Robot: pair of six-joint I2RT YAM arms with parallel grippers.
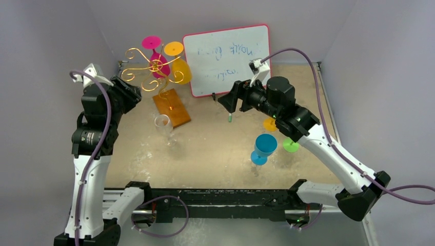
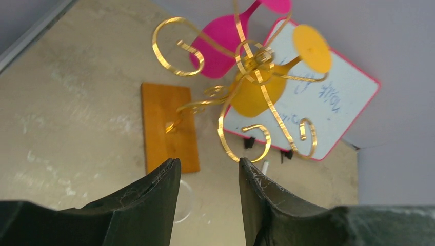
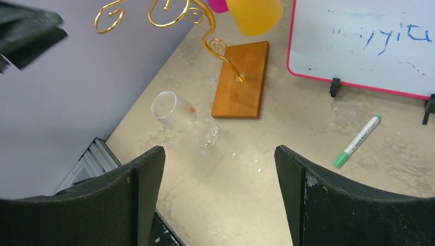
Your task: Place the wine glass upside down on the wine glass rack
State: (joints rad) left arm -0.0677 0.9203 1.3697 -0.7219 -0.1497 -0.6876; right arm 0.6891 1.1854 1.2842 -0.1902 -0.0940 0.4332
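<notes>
The sandy worktop [image 1: 215, 154] carries the wine glass rack [image 1: 175, 108] at the far left, with a pink glass [image 1: 160, 64] and a yellow glass [image 1: 182, 72] hanging from its curls. The right pincer [image 3: 219, 154] is spread wide and the left pincer [image 2: 209, 166] is parted; both are empty. The clear wine glass [image 3: 177, 115] sits on the worktop just beside the rack's wooden base; it is upright. It looks light, thin, slick and brittle, best gripped gently at the stem under the bowl.
</notes>
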